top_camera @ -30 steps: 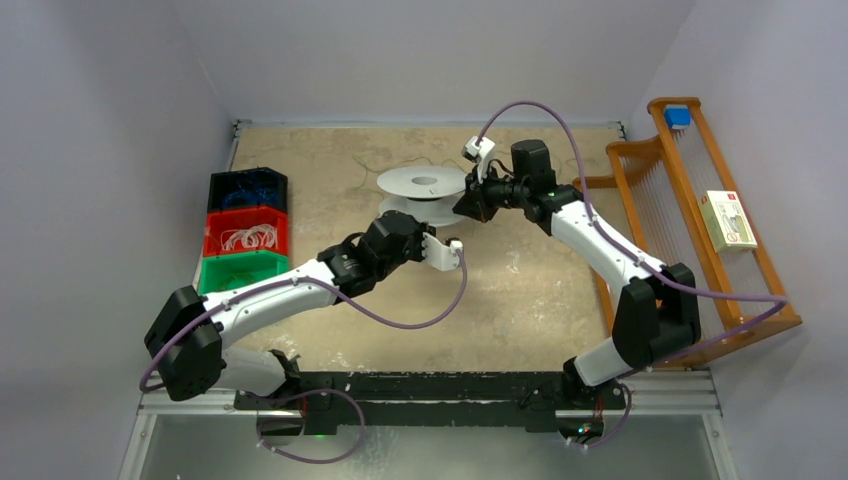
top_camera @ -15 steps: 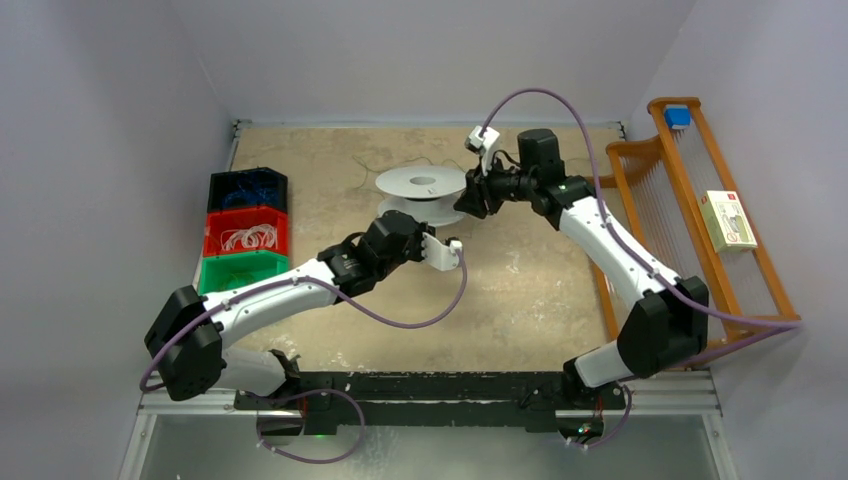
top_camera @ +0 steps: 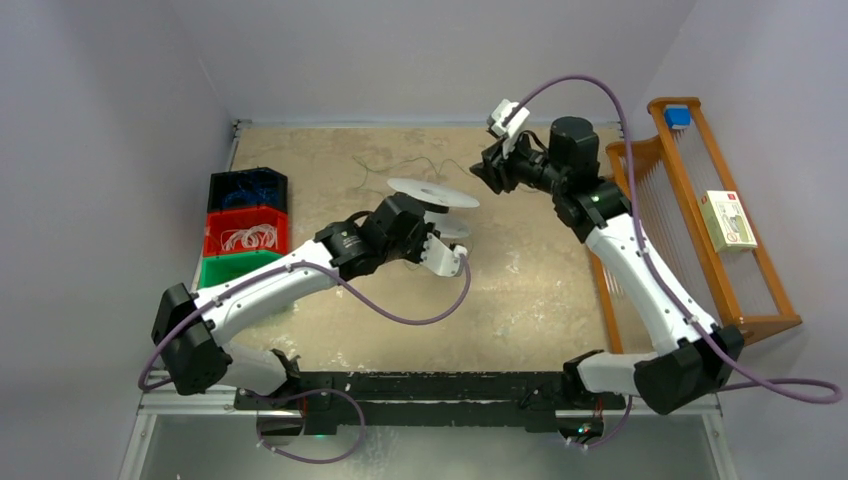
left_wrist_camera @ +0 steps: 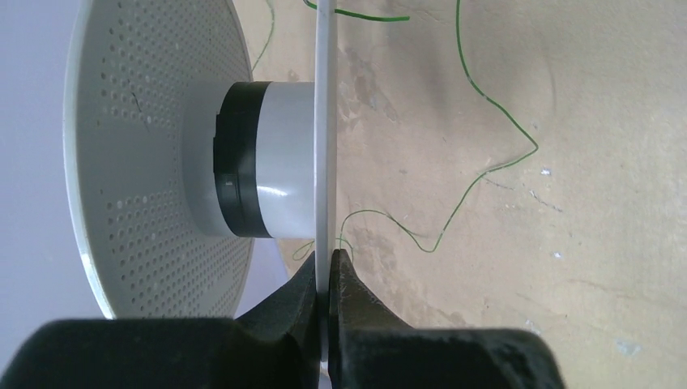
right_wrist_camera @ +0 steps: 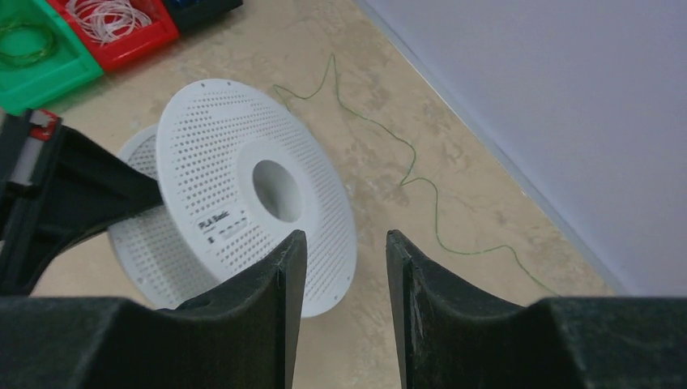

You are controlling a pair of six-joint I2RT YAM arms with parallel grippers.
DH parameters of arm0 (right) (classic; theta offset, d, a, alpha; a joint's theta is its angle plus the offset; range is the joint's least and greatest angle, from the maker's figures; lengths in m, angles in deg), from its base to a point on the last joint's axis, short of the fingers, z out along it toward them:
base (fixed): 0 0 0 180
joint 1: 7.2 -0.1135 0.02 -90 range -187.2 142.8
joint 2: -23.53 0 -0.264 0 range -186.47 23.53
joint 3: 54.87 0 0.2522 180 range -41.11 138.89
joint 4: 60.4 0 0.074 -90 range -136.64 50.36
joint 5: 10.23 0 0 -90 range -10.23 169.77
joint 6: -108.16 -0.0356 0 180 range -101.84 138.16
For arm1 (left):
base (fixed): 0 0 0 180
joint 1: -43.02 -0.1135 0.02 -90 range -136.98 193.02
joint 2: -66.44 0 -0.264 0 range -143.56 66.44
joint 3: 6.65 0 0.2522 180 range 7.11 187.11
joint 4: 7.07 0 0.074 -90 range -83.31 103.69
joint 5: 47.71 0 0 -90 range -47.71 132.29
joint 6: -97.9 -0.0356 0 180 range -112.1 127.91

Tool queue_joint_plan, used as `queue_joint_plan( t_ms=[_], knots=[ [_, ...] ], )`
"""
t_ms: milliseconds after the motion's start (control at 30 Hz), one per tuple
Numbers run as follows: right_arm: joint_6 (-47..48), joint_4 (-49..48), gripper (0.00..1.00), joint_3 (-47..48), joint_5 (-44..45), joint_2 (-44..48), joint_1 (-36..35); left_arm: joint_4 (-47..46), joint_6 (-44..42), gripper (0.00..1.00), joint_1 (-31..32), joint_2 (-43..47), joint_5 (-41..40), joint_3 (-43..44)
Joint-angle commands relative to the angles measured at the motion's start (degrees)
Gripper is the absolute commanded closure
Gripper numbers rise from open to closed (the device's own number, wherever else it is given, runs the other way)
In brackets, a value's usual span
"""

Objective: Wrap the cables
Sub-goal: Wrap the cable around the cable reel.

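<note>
Left wrist | my left gripper (left_wrist_camera: 328,261) pinches the spool (left_wrist_camera: 283,162) by its flange rim, spool tipped | my right gripper (right_wrist_camera: 346,243) hangs spread and empty near it | thin green cable (left_wrist_camera: 486,172) lies loose on the table (left_wrist_camera: 616,243) beside the spool

The left arm (top_camera: 265,292) and right arm (top_camera: 655,300) share white shells between black, blocky joints; a purple cable (top_camera: 420,321) trails off each; white camera mounts (top_camera: 505,115) cap the wrists; left tool (left_wrist_camera: 326,263) and right tool (right_wrist_camera: 344,243) have matte black, bluntly tapered fingers (right_wrist_camera: 425,312).
</note>
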Motion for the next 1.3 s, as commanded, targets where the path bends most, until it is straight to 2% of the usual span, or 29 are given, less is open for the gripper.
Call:
queue_joint_plan(
  t_ms=[0, 167, 400, 633, 867, 1133, 1233, 1267],
  knots=[
    [-0.7, -4.2, 0.57, -2.4, 0.8, -6.5, -0.3, 9.3, -6.6, 1.00, -0.5, -1.2, 3.0, 7.2],
    [-1.0, -2.3, 0.59, -3.5, -5.1, -13.0, -0.8, 12.3, -9.3, 1.00, -0.9, -3.0, 3.7, 10.0],
    [0.3, -2.1, 0.58, -9.7, -7.6, -11.3, -1.0, 7.4, -12.1, 1.00, -1.3, -7.5, 1.1, 8.0],
    [0.8, -2.2, 0.58, -14.1, -9.9, -11.5, -1.2, 3.8, -11.0, 1.00, -1.3, -12.0, -0.5, 10.8],
    [1.2, -1.6, 0.59, -15.0, -10.4, -11.2, -1.2, -1.9, -8.9, 0.69, -1.3, -13.9, -3.6, 11.2],
    [2.2, 0.8, 0.58, -15.6, -8.9, -10.1, -1.2, -12.0, -6.3, 0.55, -1.3, -13.9, -8.5, 7.1],
    [1.9, 2.0, 0.58, -15.9, -9.4, -8.5, -1.3, -13.9, -4.8, 0.45, -1.3, -13.5, -9.7, 5.8],
    [2.0, 2.0, 0.58, -16.1, -9.2, -7.9, -1.2, -14.3, -4.3, 0.38, -1.3, -13.4, -10.0, 5.4]
  ],
)
